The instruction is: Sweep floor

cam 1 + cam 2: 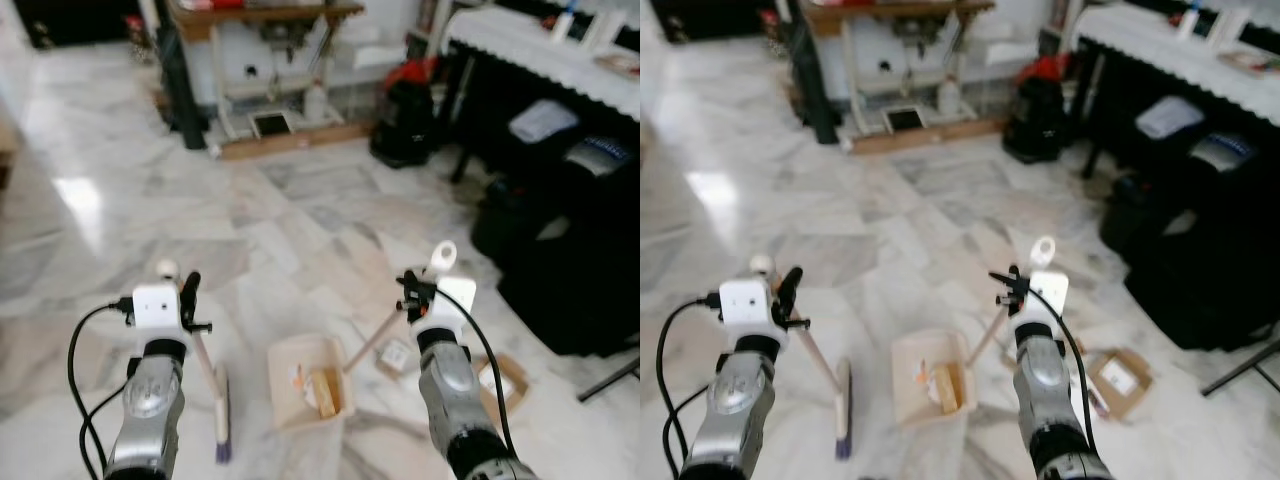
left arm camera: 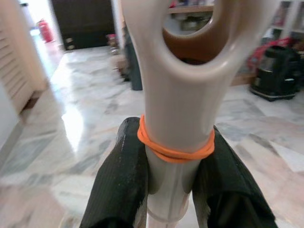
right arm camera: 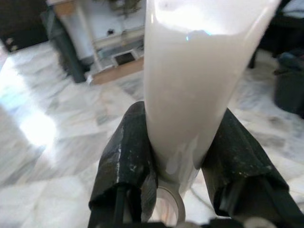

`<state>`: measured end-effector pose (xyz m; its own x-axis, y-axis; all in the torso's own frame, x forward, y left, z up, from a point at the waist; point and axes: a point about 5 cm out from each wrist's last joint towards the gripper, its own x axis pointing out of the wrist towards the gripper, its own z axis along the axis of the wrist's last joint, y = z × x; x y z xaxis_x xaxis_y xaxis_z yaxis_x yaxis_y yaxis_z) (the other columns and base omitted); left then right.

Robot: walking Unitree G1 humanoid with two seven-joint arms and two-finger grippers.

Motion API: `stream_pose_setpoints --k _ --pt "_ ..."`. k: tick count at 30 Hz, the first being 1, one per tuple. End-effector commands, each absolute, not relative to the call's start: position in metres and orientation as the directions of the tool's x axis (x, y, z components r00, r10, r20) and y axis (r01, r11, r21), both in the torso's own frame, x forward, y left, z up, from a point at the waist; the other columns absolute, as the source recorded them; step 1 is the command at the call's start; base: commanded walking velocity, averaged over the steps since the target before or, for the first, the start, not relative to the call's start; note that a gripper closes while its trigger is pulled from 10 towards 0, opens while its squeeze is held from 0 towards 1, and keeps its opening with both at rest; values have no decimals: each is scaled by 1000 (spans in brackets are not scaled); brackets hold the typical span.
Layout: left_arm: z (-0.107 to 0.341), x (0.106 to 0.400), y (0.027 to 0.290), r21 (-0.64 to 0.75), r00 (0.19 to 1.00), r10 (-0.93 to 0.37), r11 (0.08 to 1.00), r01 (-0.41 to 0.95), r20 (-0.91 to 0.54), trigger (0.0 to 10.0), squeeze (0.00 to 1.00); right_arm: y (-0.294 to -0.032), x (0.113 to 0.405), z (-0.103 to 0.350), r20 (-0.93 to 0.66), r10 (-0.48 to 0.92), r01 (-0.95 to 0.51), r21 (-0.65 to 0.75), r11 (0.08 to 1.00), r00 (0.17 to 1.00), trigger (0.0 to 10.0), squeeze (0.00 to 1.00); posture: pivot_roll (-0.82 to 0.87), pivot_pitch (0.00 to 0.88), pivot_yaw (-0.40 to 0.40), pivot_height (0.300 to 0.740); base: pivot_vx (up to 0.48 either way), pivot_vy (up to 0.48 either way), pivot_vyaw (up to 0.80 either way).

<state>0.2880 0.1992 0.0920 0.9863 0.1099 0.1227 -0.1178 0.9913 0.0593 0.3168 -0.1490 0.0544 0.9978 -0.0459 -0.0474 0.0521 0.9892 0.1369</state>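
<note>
The left gripper (image 2: 173, 185) pinches the cream handle of a small broom (image 1: 212, 385), whose purple bristles rest on the pale grey-veined marble floor (image 1: 130, 170) at near left. The right gripper (image 3: 183, 175) clamps the handle of a beige dustpan (image 1: 305, 385) lying on the floor between the arms, with scraps inside. A flat cardboard box (image 1: 1118, 380) lies near right, dark bags (image 1: 405, 115) and a lace-covered table (image 1: 530, 50) at far right, a wooden shelf (image 1: 270, 15) beyond.

Head eyes look down at marble floor (image 1: 300, 230); wrist cameras close.
</note>
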Motion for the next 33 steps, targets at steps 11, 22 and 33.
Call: stream_pose_setpoints --k 11,22,33 --pt "100 292 197 63 983 103 992 -114 152 10000 0 -148 326 70 15 -37 34 138 990 999 10000 0 57 54 -60 740 0 0 794" --pt "100 292 197 63 983 104 991 -114 149 10000 0 -149 325 69 9 -37 35 138 990 999 10000 0 56 54 -59 740 0 0 794" --pt "99 292 196 65 984 106 991 -116 145 10000 0 -148 325 68 4 -29 29 139 990 1000 10000 0 61 46 -60 740 0 0 794"
